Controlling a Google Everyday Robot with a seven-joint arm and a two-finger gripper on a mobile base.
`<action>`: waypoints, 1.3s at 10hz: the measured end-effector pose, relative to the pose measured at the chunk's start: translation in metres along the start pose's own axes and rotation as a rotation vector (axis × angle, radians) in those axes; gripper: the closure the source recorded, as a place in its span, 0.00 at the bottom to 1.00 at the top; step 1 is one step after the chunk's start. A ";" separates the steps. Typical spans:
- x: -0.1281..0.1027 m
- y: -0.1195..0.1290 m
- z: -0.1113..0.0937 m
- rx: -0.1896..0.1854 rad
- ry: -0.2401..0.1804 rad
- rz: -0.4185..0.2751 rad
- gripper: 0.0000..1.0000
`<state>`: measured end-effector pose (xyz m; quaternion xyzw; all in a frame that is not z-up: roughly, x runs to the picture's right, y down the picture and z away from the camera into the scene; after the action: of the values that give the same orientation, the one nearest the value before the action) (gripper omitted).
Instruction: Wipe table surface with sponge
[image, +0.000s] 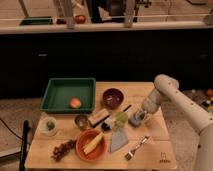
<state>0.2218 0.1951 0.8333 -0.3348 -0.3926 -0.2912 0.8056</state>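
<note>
The light tan plank table surface (155, 145) fills the lower middle of the camera view, with a small dark logo mark (162, 159) at its front right corner. The sponge (135, 120), a small blue-grey block, lies on the tabletop right of centre. My gripper (141, 118) reaches down from the white arm (167, 92) on the right. It is shut on the sponge and holds it against the wood, just right of a green cup (121, 118).
A green tray (60, 90) holding an orange fruit (75, 102) stands at the back left, with a dark red bowl (112, 97) beside it. A pale-blue cloth (118, 140), fork (136, 148), orange bowl (91, 145), grapes (62, 149), metal cup (81, 121) and white dish (48, 125) lie in front.
</note>
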 end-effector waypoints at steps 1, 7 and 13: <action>-0.004 0.011 0.002 -0.006 -0.006 0.017 1.00; 0.006 0.058 -0.015 -0.029 0.053 0.134 1.00; 0.044 0.035 -0.024 0.045 0.103 0.105 1.00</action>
<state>0.2811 0.1889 0.8476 -0.3215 -0.3389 -0.2565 0.8461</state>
